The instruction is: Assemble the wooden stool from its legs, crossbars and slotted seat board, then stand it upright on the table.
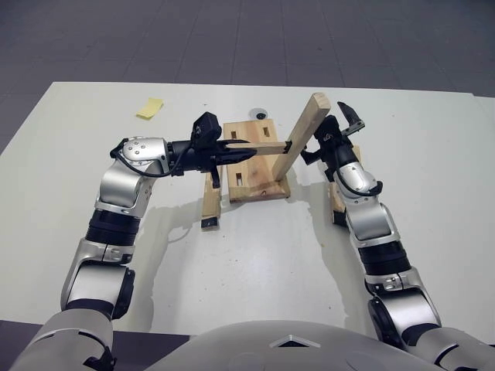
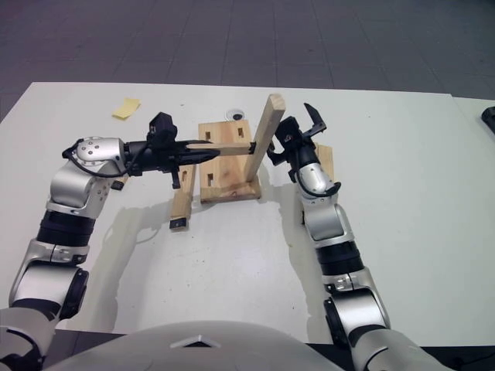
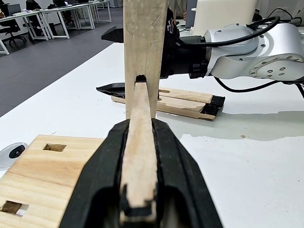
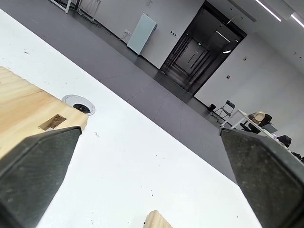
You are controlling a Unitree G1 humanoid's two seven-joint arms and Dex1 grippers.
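Observation:
My left gripper [image 1: 236, 148] is shut on a thin wooden crossbar [image 1: 267, 150] and holds it level above the slotted seat board [image 1: 246, 179]. The crossbar's far end [image 3: 140, 88] sits in a notch of a wooden leg [image 1: 303, 135]. That leg leans upright with its foot on the seat board. Just right of the leg, my right gripper [image 1: 325, 131] is open wide, with nothing between its fingers [image 4: 33, 166]. Another leg [image 1: 210, 202] lies flat at the board's left edge. More wooden pieces [image 2: 325, 158] lie under my right forearm.
A yellow sticky note [image 1: 150, 107] lies at the back left of the white table [image 1: 255, 263]. A round cable grommet [image 1: 259, 114] sits just behind the seat board. The table's near half is bare.

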